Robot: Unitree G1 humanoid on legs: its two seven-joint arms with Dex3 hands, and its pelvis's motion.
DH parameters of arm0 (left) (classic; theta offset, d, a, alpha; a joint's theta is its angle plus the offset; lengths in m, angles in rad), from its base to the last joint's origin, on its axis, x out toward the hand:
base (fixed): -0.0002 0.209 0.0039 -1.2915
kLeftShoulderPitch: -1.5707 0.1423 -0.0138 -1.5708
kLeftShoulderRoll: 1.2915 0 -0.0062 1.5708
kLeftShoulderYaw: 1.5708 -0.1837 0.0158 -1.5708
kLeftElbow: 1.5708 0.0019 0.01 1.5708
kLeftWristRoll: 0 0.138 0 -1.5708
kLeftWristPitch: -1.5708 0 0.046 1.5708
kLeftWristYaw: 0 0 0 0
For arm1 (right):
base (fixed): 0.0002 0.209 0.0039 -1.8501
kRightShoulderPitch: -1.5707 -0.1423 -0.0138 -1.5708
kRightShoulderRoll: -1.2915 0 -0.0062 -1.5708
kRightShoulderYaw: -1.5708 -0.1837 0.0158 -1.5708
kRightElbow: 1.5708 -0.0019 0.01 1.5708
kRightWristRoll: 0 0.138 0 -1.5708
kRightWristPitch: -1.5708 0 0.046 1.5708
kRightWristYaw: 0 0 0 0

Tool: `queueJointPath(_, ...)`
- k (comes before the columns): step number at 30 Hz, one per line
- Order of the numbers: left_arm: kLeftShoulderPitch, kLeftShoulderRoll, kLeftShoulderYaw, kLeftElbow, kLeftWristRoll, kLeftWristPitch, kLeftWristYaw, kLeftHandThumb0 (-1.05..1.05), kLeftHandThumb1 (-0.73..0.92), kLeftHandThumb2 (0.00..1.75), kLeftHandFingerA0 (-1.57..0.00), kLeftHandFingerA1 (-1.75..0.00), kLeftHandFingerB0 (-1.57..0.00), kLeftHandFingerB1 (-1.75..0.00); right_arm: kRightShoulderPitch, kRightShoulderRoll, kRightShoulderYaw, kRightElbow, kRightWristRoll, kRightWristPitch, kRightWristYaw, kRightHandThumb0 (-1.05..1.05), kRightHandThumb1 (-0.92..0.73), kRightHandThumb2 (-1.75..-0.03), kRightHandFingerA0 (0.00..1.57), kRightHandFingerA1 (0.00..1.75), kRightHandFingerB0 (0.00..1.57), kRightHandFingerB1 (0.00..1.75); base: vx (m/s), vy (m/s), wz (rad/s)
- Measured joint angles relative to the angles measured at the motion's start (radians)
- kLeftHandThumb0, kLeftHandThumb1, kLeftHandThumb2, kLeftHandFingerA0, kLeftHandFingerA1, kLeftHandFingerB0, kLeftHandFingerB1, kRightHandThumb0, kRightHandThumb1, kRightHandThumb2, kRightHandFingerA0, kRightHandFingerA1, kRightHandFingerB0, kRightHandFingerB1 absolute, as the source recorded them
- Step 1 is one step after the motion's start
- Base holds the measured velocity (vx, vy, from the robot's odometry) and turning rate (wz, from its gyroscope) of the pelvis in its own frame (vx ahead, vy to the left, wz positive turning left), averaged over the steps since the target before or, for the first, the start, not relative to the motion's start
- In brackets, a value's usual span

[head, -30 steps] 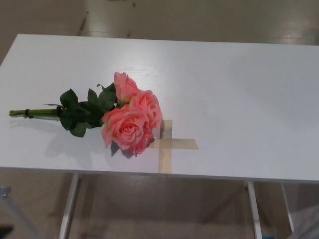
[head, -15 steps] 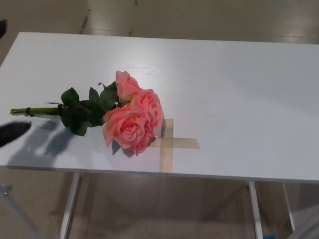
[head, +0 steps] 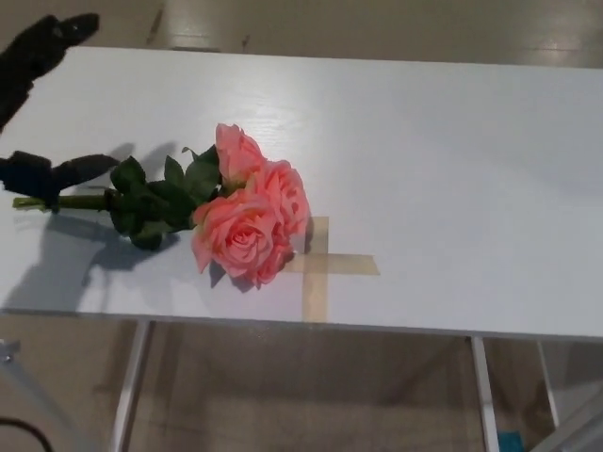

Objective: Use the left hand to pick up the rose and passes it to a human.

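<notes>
Newly arrived, left hand [head: 38, 113] spread over the stem; three roses [head: 247, 215] lie bunched.

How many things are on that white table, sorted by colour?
Pink: 3 rose blooms, bunched as one rose
Green: 1 cluster of leaves and stem
Tan: 1 tape cross
Total: 5, all on the table
</notes>
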Motion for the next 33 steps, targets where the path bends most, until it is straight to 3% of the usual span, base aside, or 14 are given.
queueJointPath(13, -0.145, -0.076, -0.188, 0.205, 0.170, 0.082, 0.063, -0.59, 0.37, 0.78, -0.02, -0.18, -0.02, -0.25, -0.025, -0.003, 0.000, 0.004, 0.001, 0.005, 0.015, -0.35, -0.56, -0.73, 0.65, 0.52, 0.42, 0.44, 0.00, 0.000, 0.00)
queueJointPath(14, -0.148, -0.078, -0.193, 0.212, 0.177, 0.084, 0.066, -0.60, 0.37, 0.78, -0.02, -0.18, -0.02, -0.25, -0.026, -0.003, 0.000, 0.004, 0.001, 0.005, 0.016, -0.26, -0.65, -0.59, 0.71, 0.44, 0.46, 0.36, 0.00, 0.000, 0.00)
queueJointPath(17, -0.176, -0.092, -0.216, 0.278, 0.203, 0.082, 0.077, -0.60, 0.37, 0.78, -0.02, -0.18, -0.02, -0.25, -0.029, -0.003, -0.003, 0.004, 0.002, 0.005, 0.017, -0.26, -0.65, -0.59, 0.71, 0.44, 0.46, 0.36, 0.00, 0.000, 0.00)
queueJointPath(18, -0.180, -0.095, -0.220, 0.289, 0.207, 0.081, 0.080, -0.60, 0.35, 0.79, 0.00, -0.19, 0.00, -0.24, -0.030, -0.003, -0.003, 0.004, 0.002, 0.005, 0.017, -0.36, -0.57, -0.74, 0.66, 0.53, 0.43, 0.45, 0.00, 0.000, 0.00)
queueJointPath(33, -0.270, -0.159, -0.308, 0.493, 0.291, 0.062, 0.120, -0.57, 0.35, 0.77, 0.00, -0.18, -0.01, -0.26, -0.043, 0.003, -0.006, 0.004, 0.003, 0.016, 0.025, -0.35, -0.58, -0.75, 0.65, 0.53, 0.46, 0.46, 0.00, 0.000, 0.00)
